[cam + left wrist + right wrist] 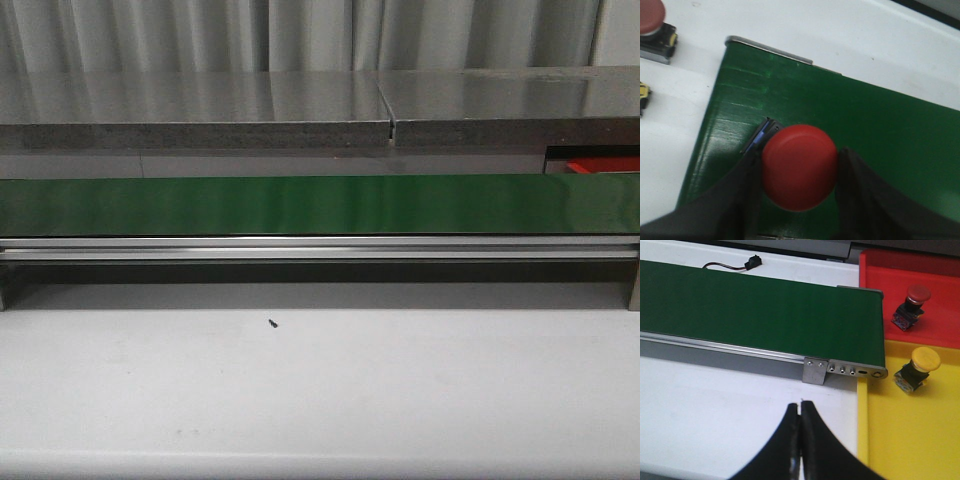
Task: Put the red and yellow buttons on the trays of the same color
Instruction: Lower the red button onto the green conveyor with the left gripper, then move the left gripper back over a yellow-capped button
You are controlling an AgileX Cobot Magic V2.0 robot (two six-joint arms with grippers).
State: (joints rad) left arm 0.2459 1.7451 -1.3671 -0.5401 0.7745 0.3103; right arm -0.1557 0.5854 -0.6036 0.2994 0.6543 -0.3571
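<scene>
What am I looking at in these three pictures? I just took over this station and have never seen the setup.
This is a two-armed robot sorting push buttons by color. The front view looks forward over a white table at a long green conveyor belt; neither arm shows there.

The left wrist view comes from a camera on the left arm. The left gripper sits over one end of the belt, its fingers on either side of a red button. Another red button stands on the white table beside the belt.

The right wrist view comes from the right arm. The right gripper is shut and empty above the table. Past the belt's other end lie a red tray holding a red button and a yellow tray holding a yellow button.
</scene>
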